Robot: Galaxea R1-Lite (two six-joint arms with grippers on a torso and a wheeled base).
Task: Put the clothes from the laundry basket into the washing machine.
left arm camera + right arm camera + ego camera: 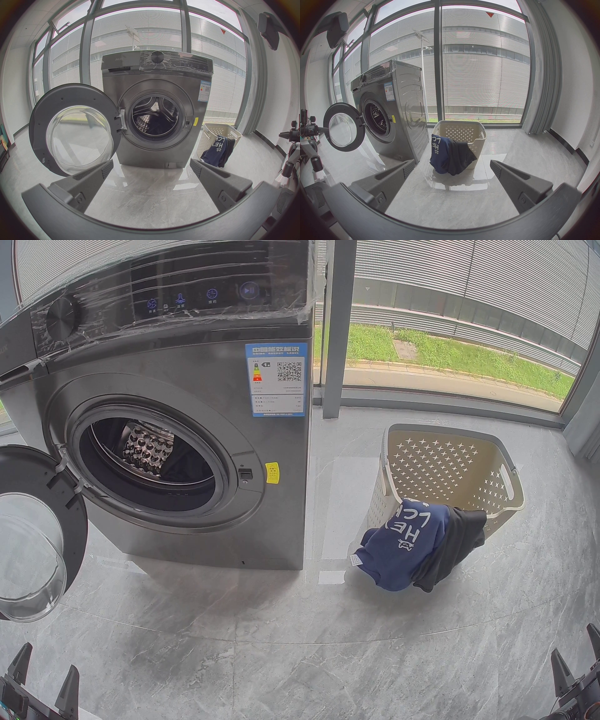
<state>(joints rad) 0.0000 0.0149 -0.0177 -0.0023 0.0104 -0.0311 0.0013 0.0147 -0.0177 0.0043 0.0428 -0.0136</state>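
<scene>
the blue shirt [403, 546] and dark garment [459, 540] hang over the near rim of the laundry basket [437, 430], well ahead of the right gripper [573, 643] and slightly toward its left; that arm is nearer, jaws wide. the left gripper [50, 657], also wide, sits before the washing machine [275, 502], its door [37, 484] standing open.

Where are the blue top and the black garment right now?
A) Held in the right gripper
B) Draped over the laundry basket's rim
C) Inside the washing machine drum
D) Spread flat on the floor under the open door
B: the blue top and the black garment hang side by side over the near rim of the laundry basket, trailing down its outside.
</scene>
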